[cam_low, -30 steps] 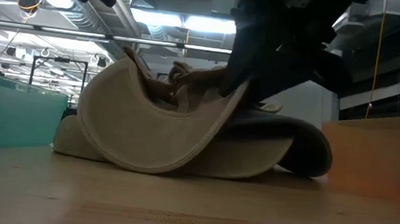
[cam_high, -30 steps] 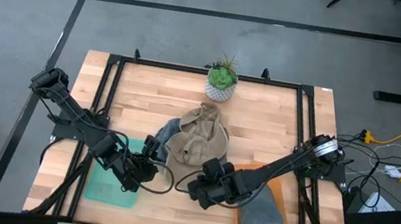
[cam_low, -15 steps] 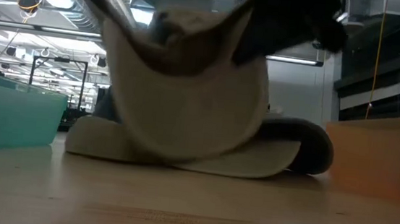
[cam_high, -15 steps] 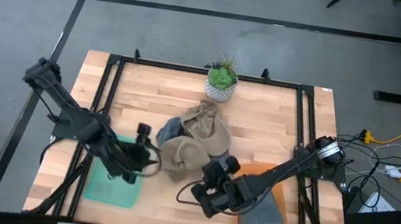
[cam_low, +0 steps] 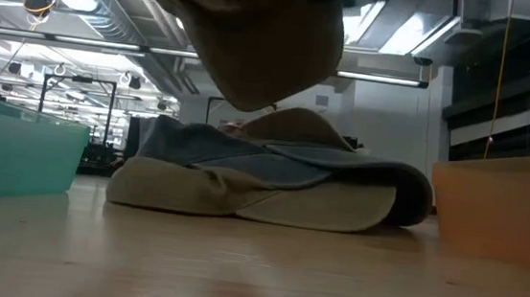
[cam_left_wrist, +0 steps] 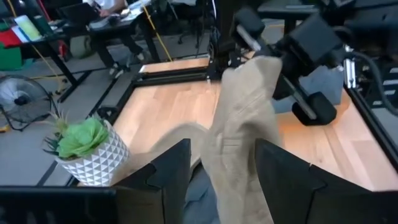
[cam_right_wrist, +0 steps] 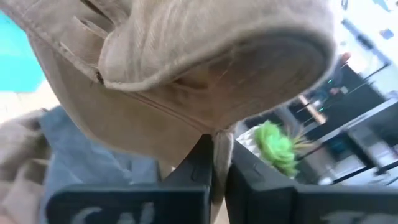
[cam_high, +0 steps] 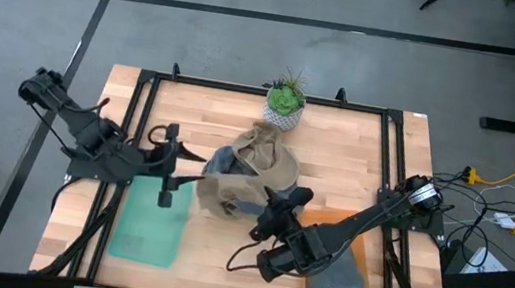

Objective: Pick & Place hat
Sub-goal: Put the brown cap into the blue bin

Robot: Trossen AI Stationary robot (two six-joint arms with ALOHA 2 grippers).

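Tan hat point(cam_high: 230, 199) lifted above the tabletop point(cam_high: 337, 155), hanging brim-up from the right claw point(cam_right_wrist: 214, 163), crown drooping down; the claw is clenched on its brim edge. Left claw point(cam_high: 168, 164) released, fingers apart, just beside the hat. Hat pile point(cam_low: 272, 173) beneath it. Teal bin point(cam_high: 146, 234): nothing visible inside. Orange bin point(cam_high: 344, 235): one grey hat point(cam_high: 338, 272). One potted plant point(cam_high: 284, 104) near the far edge.

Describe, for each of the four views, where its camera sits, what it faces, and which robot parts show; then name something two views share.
High: overhead, facing down on table and both arms.
Low: tabletop height, facing the hat pile.
Left wrist: past open left tool at the tan hat.
Right wrist: right tool shut on that hat.
Shared: potted plant, wrist views.
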